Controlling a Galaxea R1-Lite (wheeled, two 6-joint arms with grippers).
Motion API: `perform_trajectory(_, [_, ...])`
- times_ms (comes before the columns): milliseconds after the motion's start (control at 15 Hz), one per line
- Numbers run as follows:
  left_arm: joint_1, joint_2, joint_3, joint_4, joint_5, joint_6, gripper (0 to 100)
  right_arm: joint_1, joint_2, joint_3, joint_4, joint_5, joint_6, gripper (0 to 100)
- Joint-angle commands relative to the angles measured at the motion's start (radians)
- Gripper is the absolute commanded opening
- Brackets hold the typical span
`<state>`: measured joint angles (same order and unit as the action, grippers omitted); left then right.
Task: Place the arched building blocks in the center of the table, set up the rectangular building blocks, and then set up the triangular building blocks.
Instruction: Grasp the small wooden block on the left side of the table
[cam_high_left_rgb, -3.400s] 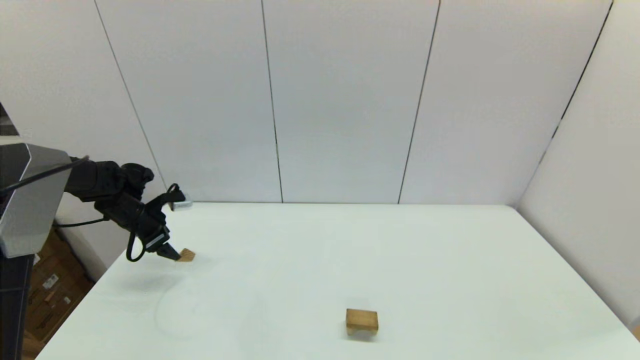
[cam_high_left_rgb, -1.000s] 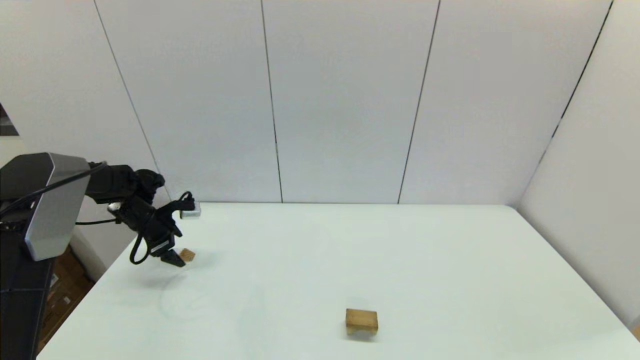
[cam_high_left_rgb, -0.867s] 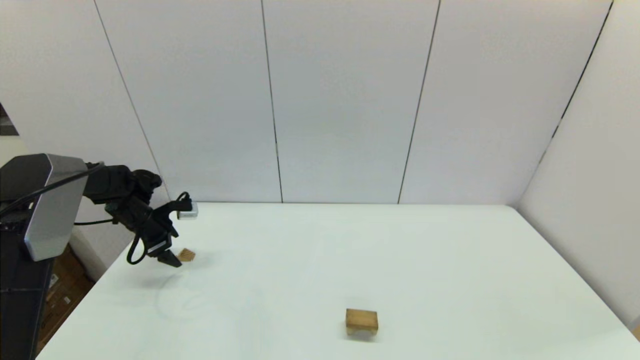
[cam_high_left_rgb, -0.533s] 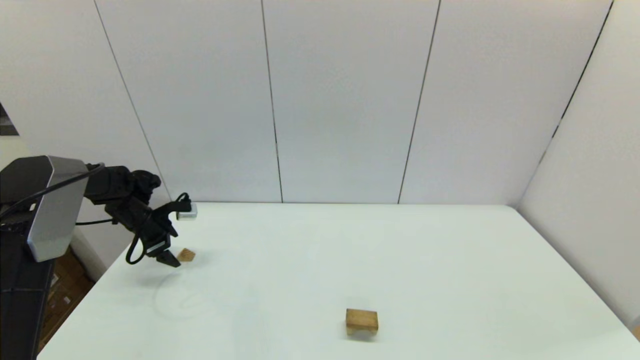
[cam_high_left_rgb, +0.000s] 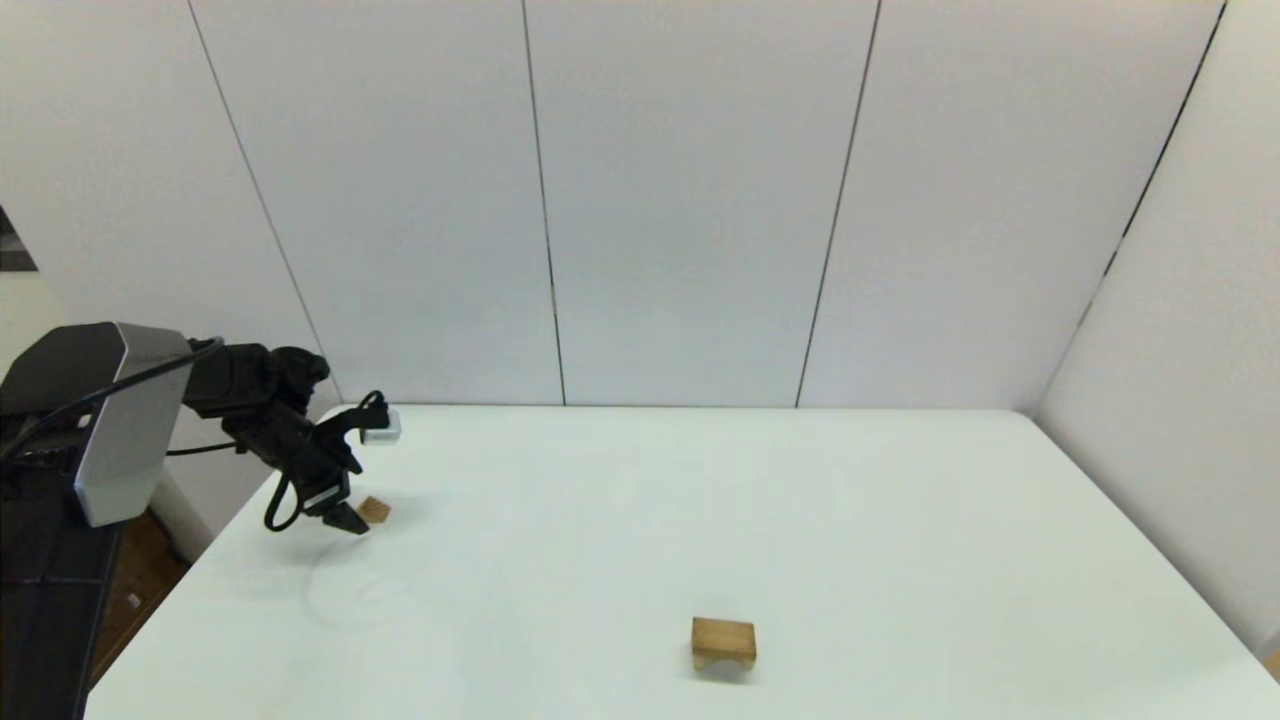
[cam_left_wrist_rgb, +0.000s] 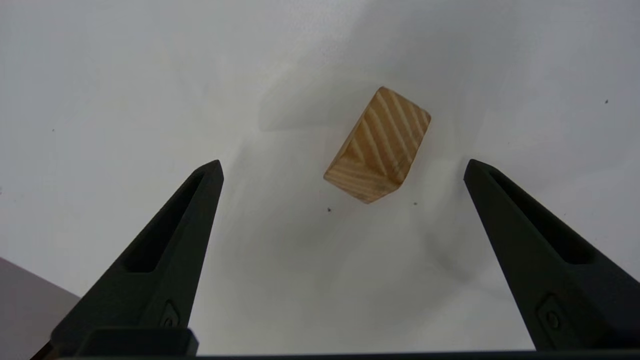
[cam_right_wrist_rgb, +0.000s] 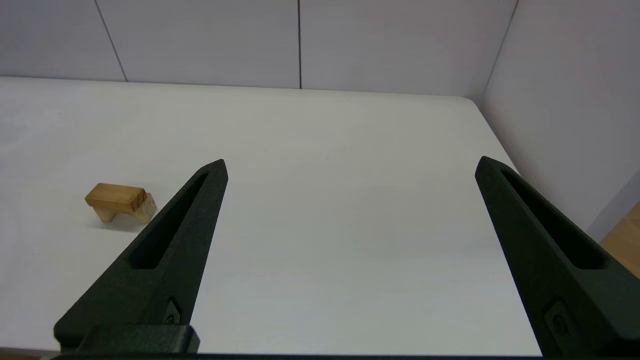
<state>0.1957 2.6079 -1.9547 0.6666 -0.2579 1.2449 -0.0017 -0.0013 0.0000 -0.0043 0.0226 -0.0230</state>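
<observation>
Head view: left gripper (cam_high_left_rgb: 347, 522) at mid-left of frame, hanging over the large white bench (cam_high_left_rgb: 700, 520), with a small tan wooden block (cam_high_left_rgb: 374, 510) just right of its tips; chunky light-tan arched wooden block (cam_high_left_rgb: 723, 641) low and right of centre, well apart

Left wrist view: fingers (cam_left_wrist_rgb: 200, 200) spread wide, touching nothing; block beyond and between them, nearer the right finger, long axis running diagonally across the gap

Right wrist view: right gripper (cam_right_wrist_rgb: 350, 165) idle, fingers apart, arched block at left
</observation>
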Motion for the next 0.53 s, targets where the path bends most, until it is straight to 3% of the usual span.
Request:
perform_trajectory(67, [-0.002,0.023,-0.013,-0.004,-0.004,0.005,100,0.000,0.000,0.002,0.000,0.000,0.000,100])
perform_trajectory(533, [-0.004,0.028,-0.015,-0.013,-0.004,0.002,100,0.000,0.000,0.002,0.000,0.000,0.000,100])
